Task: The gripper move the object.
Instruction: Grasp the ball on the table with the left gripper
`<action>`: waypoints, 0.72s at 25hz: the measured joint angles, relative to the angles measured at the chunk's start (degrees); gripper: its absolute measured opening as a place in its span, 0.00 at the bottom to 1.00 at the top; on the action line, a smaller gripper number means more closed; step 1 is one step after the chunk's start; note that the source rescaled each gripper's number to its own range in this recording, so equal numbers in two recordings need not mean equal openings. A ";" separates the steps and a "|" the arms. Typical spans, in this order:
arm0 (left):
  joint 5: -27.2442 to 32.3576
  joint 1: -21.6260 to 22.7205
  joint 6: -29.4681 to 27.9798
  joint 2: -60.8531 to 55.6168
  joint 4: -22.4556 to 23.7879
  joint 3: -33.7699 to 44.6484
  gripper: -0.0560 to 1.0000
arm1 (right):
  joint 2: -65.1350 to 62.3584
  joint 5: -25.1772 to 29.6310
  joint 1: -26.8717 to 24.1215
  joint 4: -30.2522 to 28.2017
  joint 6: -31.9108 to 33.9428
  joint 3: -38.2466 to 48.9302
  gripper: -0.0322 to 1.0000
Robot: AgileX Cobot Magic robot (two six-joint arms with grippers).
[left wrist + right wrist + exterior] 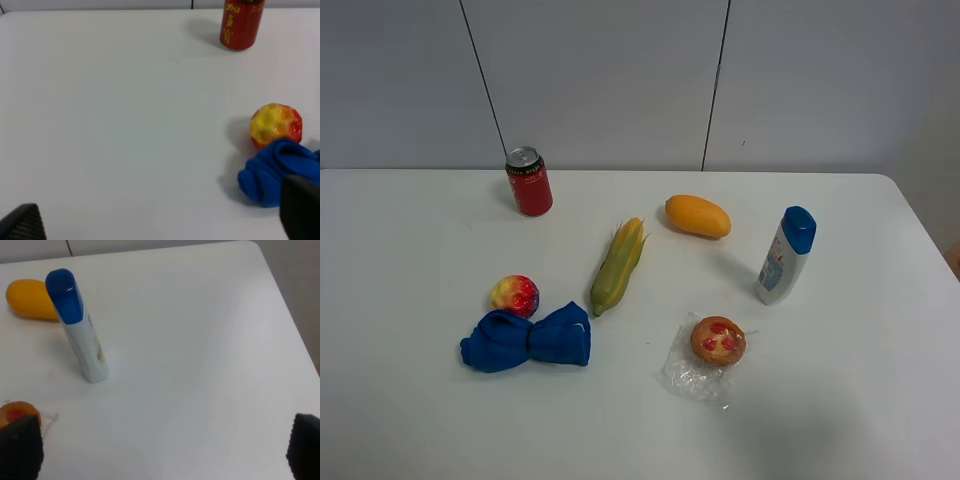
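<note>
The object, a small red and yellow ball [515, 295], lies on the white table at the left, touching the back edge of a blue cloth [527, 340]. It also shows in the left wrist view [276, 125]. Neither arm shows in the exterior high view. My left gripper [160, 220] is open and empty; its black fingertips [20, 222] sit wide apart, short of the ball and to its side. My right gripper [162, 447] is open and empty above the table's right part, with fingertips [305, 445] spread wide.
A red can [529, 182] stands at the back left. A corn cob [619, 265], an orange mango [697, 216], a white bottle with a blue cap [786, 255] and a tart on plastic [718, 341] lie across the middle and right.
</note>
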 joint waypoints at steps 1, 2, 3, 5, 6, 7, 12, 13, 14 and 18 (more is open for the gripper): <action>0.00 0.00 0.00 0.00 0.00 0.00 0.84 | 0.00 0.00 0.00 0.00 0.00 0.00 1.00; 0.00 0.00 0.00 0.00 0.00 0.00 0.84 | 0.00 0.00 0.00 0.00 0.00 0.00 1.00; 0.00 0.00 0.00 0.00 0.00 0.00 0.84 | 0.00 0.00 0.00 0.00 0.00 0.00 1.00; 0.00 0.00 0.00 0.00 0.00 0.00 0.84 | 0.00 0.00 0.00 0.00 0.00 0.00 1.00; 0.00 0.00 0.00 0.00 0.00 0.00 0.84 | 0.00 0.00 0.00 0.00 0.00 0.00 1.00; 0.00 0.00 0.00 0.00 0.00 0.00 0.84 | 0.00 0.00 0.00 0.00 0.00 0.00 1.00; 0.00 0.00 -0.05 0.00 0.00 0.00 0.84 | 0.00 0.00 0.00 0.00 0.00 0.00 1.00; 0.00 0.00 -0.05 0.00 0.00 0.00 0.84 | 0.00 0.00 0.00 0.00 0.00 0.00 1.00; 0.00 0.00 -0.05 0.00 0.00 0.00 0.84 | 0.00 0.00 0.00 0.00 0.00 0.00 1.00; 0.00 0.00 -0.05 0.00 0.00 0.00 0.84 | 0.00 0.00 0.00 0.00 0.00 0.00 1.00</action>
